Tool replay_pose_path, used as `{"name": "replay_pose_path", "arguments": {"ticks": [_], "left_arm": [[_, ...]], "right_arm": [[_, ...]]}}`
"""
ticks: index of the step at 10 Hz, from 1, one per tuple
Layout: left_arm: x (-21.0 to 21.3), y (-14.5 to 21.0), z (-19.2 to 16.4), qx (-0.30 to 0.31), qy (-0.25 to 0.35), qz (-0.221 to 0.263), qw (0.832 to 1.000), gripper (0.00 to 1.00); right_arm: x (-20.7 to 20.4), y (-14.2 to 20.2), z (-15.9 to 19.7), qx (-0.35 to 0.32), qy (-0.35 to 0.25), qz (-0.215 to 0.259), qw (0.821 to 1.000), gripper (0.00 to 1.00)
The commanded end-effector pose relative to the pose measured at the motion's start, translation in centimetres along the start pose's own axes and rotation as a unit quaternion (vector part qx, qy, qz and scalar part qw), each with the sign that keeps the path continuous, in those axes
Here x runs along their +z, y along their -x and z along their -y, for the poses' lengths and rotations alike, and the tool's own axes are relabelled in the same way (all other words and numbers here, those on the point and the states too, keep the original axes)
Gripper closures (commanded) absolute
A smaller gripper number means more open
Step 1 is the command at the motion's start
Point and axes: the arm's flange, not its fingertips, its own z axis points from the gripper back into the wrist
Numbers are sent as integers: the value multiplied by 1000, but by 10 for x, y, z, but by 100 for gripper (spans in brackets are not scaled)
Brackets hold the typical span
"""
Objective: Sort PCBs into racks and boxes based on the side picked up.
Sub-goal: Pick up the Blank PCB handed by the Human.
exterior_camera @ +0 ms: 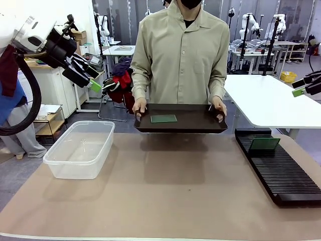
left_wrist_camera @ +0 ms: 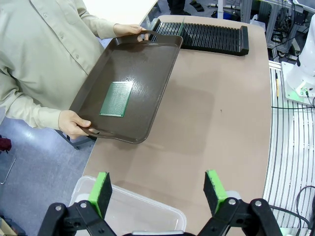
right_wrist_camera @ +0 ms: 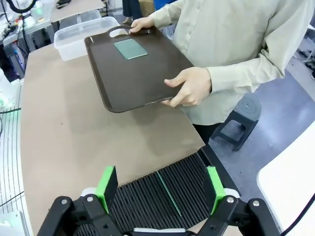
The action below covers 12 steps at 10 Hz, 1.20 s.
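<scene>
A person holds a dark tray [exterior_camera: 200,123] by both handles above the far side of the table. One green PCB [exterior_camera: 164,118] lies flat on its left part, also seen as the PCB [left_wrist_camera: 116,98] and the PCB [right_wrist_camera: 130,48]. A second PCB [exterior_camera: 264,144] stands on edge in the far end of the black rack [exterior_camera: 286,173], and shows as a thin green line, the PCB [right_wrist_camera: 169,193]. The clear box [exterior_camera: 80,149] sits at the table's left. My left gripper [exterior_camera: 95,86] hangs open, high above the box [left_wrist_camera: 142,216]. My right gripper [right_wrist_camera: 160,187] is open above the rack [right_wrist_camera: 147,201].
A white table [exterior_camera: 271,100] stands beyond the rack at the right. The brown mat [exterior_camera: 165,191] between box and rack is bare. Cabinets and other workbenches fill the background behind the person.
</scene>
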Motion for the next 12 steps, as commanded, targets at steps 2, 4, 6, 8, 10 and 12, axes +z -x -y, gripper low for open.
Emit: {"name": "replay_pose_path", "arguments": {"ticks": [2,4,6,8,10,12], "left_arm": [[-1,2,0,-3,5,8,1000,0],[-1,2,0,-3,5,8,1000,0],[-1,2,0,-3,5,8,1000,0],[-1,2,0,-3,5,8,1000,0],[-1,2,0,-3,5,8,1000,0],[-1,2,0,-3,5,8,1000,0]], "right_arm": [[-3,3,-6,-19,13,23,999,7],[1,5,0,-9,2,5,1000,7],[1,5,0,-9,2,5,1000,7],[1,5,0,-9,2,5,1000,7],[1,5,0,-9,2,5,1000,7],[1,5,0,-9,2,5,1000,7]]}}
